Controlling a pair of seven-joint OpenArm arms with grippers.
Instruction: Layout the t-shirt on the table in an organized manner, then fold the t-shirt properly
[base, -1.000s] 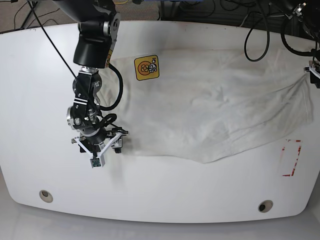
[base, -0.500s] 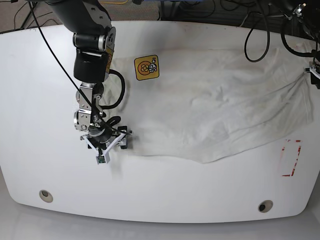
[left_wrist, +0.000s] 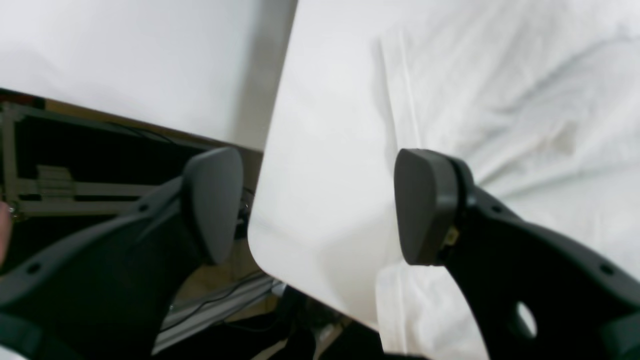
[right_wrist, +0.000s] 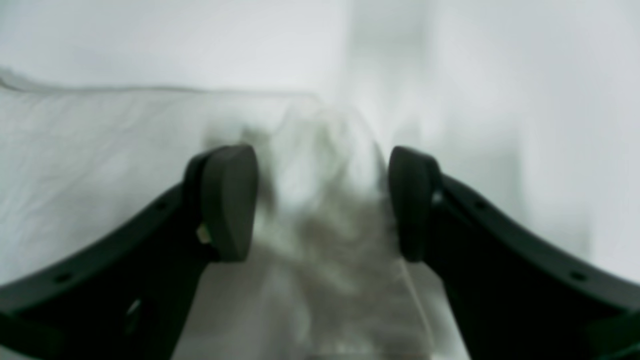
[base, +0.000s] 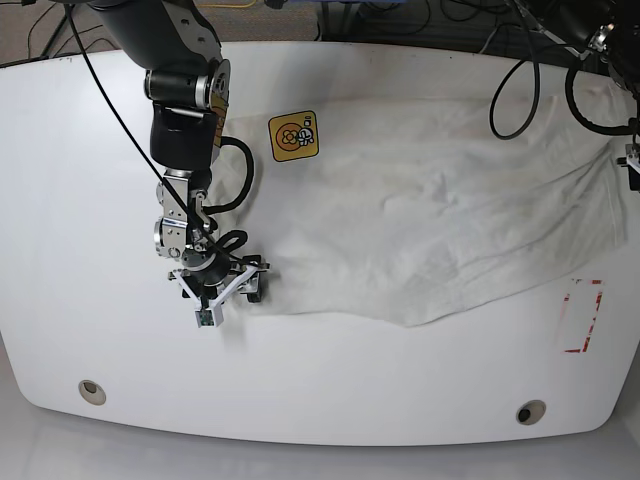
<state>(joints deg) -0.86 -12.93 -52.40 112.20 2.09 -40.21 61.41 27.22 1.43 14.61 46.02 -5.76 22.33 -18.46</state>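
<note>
The white t-shirt (base: 440, 215) lies spread and wrinkled across the table (base: 80, 200), its orange-yellow tag (base: 293, 135) facing up at the upper left. My right gripper (base: 250, 285) sits low at the shirt's lower-left corner. In the right wrist view it (right_wrist: 320, 200) is open, with a blurred cloth corner (right_wrist: 320, 150) between the fingers. My left gripper (left_wrist: 315, 205) is open and empty over the table's rounded corner. The shirt's hem (left_wrist: 500, 100) lies beside its right finger (left_wrist: 425, 205). In the base view only a bit of the left arm (base: 633, 160) shows at the right edge.
A red-outlined rectangle mark (base: 583, 317) lies near the table's right front. Two metal grommet holes (base: 92, 391) (base: 531, 412) sit along the front edge. Black cables (base: 515, 80) hang at the back right. Beyond the table corner is a dark frame (left_wrist: 75, 165).
My right gripper has shifted right and a little down to the shirt's lower-left corner, staying open. The left arm has moved a little toward the front at the base view's right edge.
</note>
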